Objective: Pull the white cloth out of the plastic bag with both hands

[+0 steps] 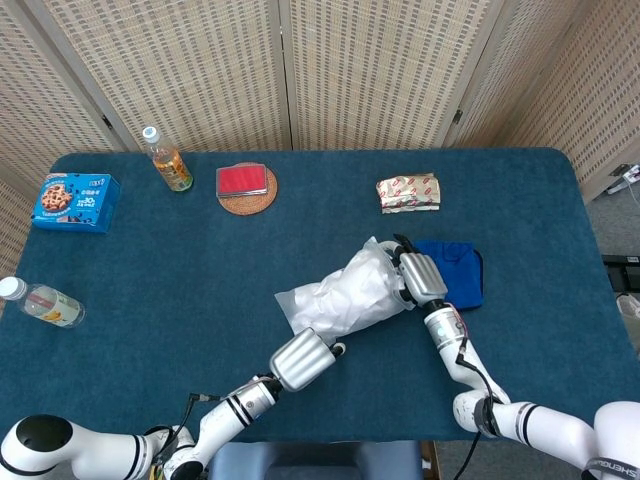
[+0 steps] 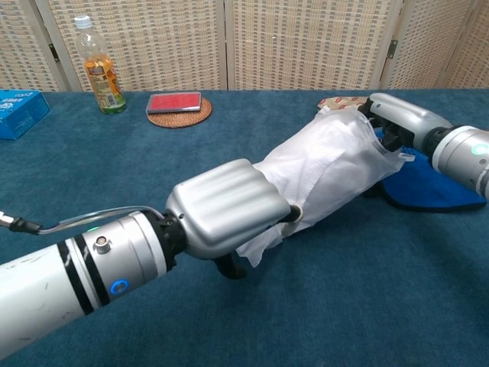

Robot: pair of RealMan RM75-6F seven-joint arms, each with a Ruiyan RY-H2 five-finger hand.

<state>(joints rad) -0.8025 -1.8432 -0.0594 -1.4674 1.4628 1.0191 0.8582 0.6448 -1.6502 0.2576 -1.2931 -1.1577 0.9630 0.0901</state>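
A clear plastic bag (image 1: pixel 340 298) (image 2: pixel 328 176) stuffed with the white cloth (image 2: pixel 306 172) lies slantwise in the middle of the blue table (image 1: pixel 150 280). My left hand (image 1: pixel 303 358) (image 2: pixel 224 211) is at the bag's closed lower end and grips that corner between a curled finger above and the thumb beneath. My right hand (image 1: pixel 420 277) (image 2: pixel 397 118) is at the bag's open upper end. Its dark fingers curl into the mouth onto the cloth there. The contact itself is mostly hidden by the plastic rim.
A blue cloth (image 1: pixel 462 272) (image 2: pixel 428 187) lies under and beside my right hand. At the back are a snack packet (image 1: pixel 408 192), a red case on a round coaster (image 1: pixel 245 185), a drink bottle (image 1: pixel 167 160) and a blue cookie box (image 1: pixel 75 200). Another bottle (image 1: pixel 42 302) lies at the left edge.
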